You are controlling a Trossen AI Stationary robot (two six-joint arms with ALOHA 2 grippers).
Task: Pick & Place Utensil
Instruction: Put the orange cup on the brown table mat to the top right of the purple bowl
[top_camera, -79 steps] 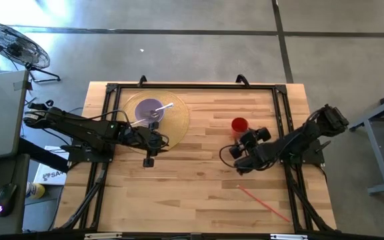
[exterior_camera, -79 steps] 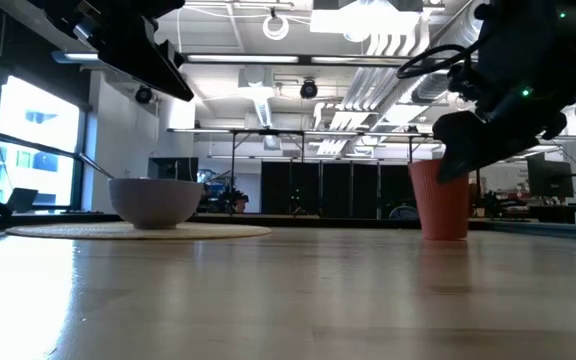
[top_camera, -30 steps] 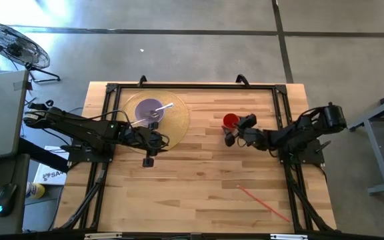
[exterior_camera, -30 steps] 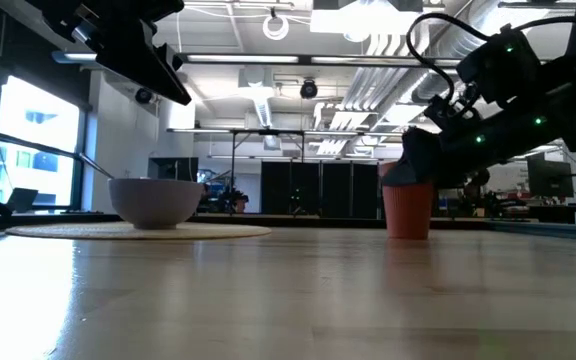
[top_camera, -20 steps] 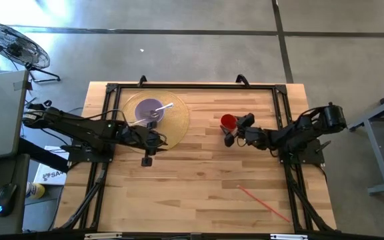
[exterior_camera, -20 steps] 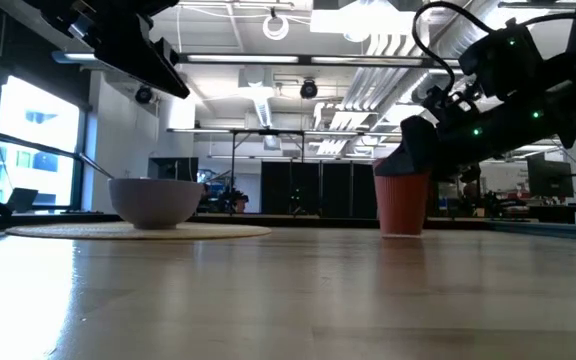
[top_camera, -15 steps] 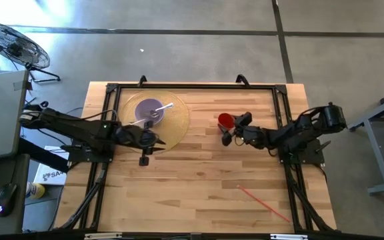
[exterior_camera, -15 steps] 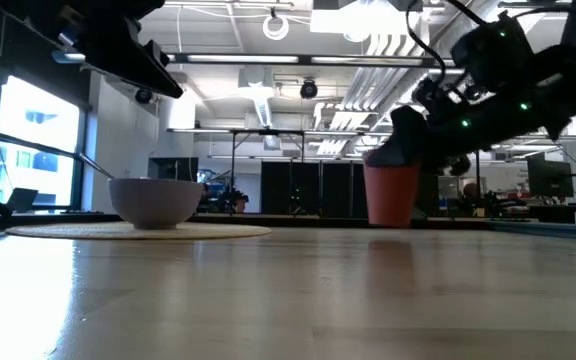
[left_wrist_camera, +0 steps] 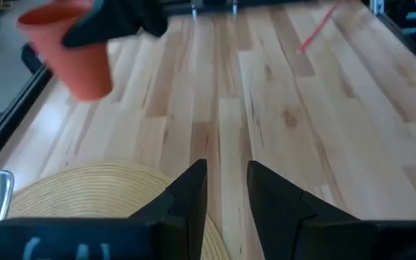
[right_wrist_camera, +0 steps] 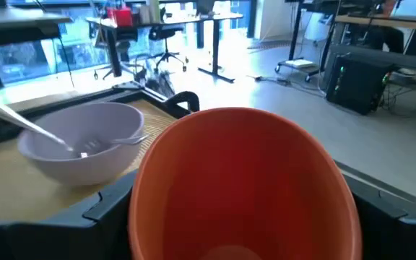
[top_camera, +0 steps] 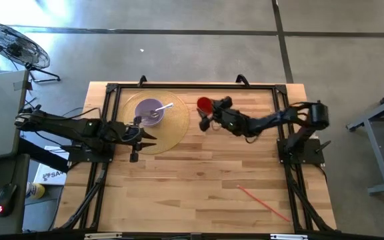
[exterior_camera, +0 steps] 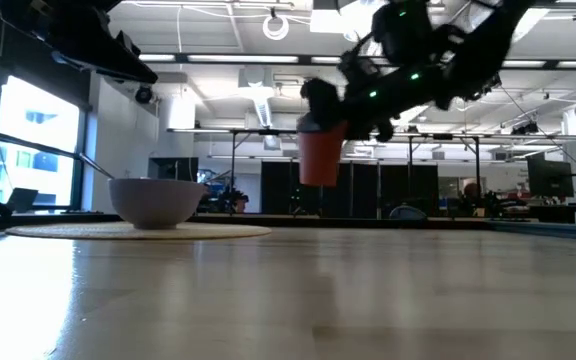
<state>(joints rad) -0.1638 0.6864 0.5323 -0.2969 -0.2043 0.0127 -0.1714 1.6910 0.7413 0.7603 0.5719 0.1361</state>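
The utensil, a metal spoon point(top_camera: 163, 107), leans in the pale bowl point(top_camera: 150, 110) with its handle propped over the rim, and the bowl sits on a round woven mat point(top_camera: 176, 127) at the left end of the wooden table point(top_camera: 199, 180). The right gripper point(top_camera: 210, 117) is closed on an orange cup point(top_camera: 204, 104), one finger on either side of its wall, and in the low view the cup point(exterior_camera: 320, 157) hangs clear of the tabletop, upright, with open space beneath it. From the right wrist view, the cup's open mouth point(right_wrist_camera: 244, 180) fills the space between the fingers and the bowl point(right_wrist_camera: 81, 141) with its spoon point(right_wrist_camera: 20, 124) lies just ahead of them, so the carry looks well advanced toward the mat. The left gripper point(top_camera: 141, 138) hovers over the near edge of the mat with its fingers point(left_wrist_camera: 186, 195) parted and nothing between them; the cup point(left_wrist_camera: 71, 47) shows well ahead of them in that wrist view, and the spoon's handle end point(left_wrist_camera: 0, 189) shows off to one side. A thin red stick point(top_camera: 262, 202) lies far from both grippers on the near right of the table. To do this step well, the cup should probably be kept level and set down on bare wood beside the mat, close enough for the left fingers to reach it yet clear of the bowl, with the grip released only once the base rests flat, since a tall light cup would likely tip if dropped or nudged.
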